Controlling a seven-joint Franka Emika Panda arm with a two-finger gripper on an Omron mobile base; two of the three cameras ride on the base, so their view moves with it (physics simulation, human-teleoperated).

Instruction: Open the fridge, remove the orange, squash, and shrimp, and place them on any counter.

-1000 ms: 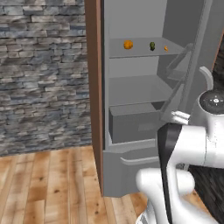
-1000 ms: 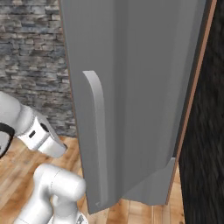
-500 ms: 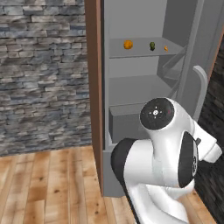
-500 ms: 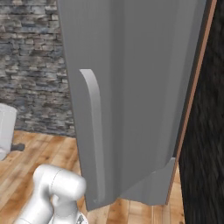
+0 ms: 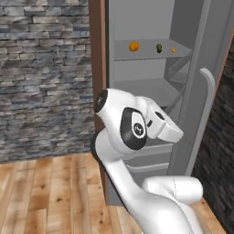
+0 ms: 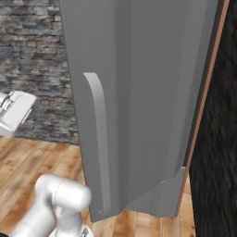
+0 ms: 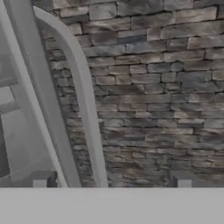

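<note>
The fridge (image 5: 137,27) stands open, its grey door (image 6: 148,92) swung out to the right. On its upper shelf lie the orange (image 5: 133,46), the dark green squash (image 5: 159,47) and the tiny shrimp (image 5: 173,50), left to right. My gripper (image 7: 111,183) is open with nothing between its fingertips (image 7: 41,181). It looks past the door's edge and its pale bar handle (image 7: 83,96) at a stone wall. My hand (image 5: 170,132) hangs well below the food shelf, close to the door. The counter is out of view.
A brown wooden panel (image 5: 97,68) borders the fridge on the left, with a grey stone wall (image 5: 45,77) beyond it. Wooden floor (image 5: 50,192) lies in front. A dark wall (image 6: 222,139) is to the right of the door. The fridge's lower shelves and drawer (image 5: 151,160) sit behind my arm.
My arm has swung up and to the left in front of the fridge, and the hand has turned toward the door. The door has swung slightly toward closed, and the food has not moved.
</note>
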